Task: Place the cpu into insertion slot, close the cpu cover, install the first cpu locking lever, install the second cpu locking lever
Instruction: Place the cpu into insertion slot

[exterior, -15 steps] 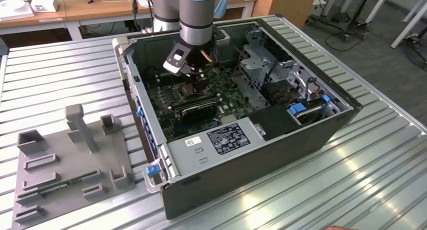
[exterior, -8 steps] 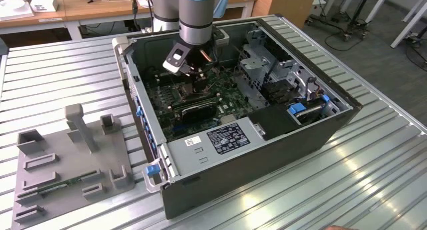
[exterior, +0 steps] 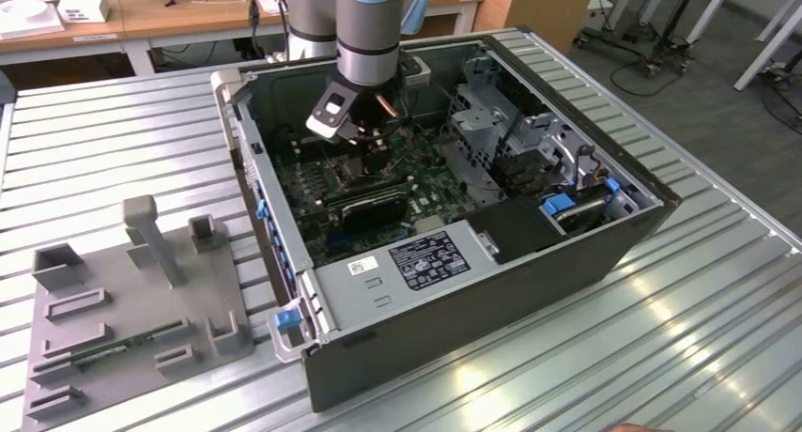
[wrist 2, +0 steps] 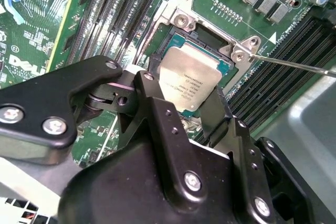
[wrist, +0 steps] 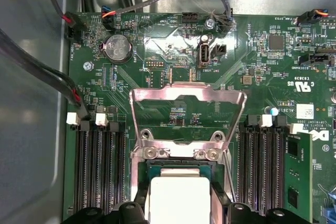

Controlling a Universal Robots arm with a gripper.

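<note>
**Seating the cpu.** My pincer reaches down into the open computer case. The case lies on the ribbed metal table, to the exterior view's right of a grey fixture tray. I am working over the far part of the motherboard.

In the second wrist view my two black fingers are drawn in narrowly against opposite edges of the cpu. I have it clamped, pale metal top facing up. The chip sits directly over the insertion slot, between the two banks of long memory slots. I cannot tell whether it has bottomed in the slot or hangs just above it.

The cpu cover stands swung open on the hinge side of the slot, clear of the chip. One thin locking lever juts out free beside the slot's corner.

**Judgement on the step in hand.** The chip may be slightly tilted against the slot's rim. Good practice is to level it, square its edges to the rim, and lower it straight, with no sideways drag over the pin grid. My grip should be light and on the edges only. It should be loosened only once the chip lies flat.
</note>
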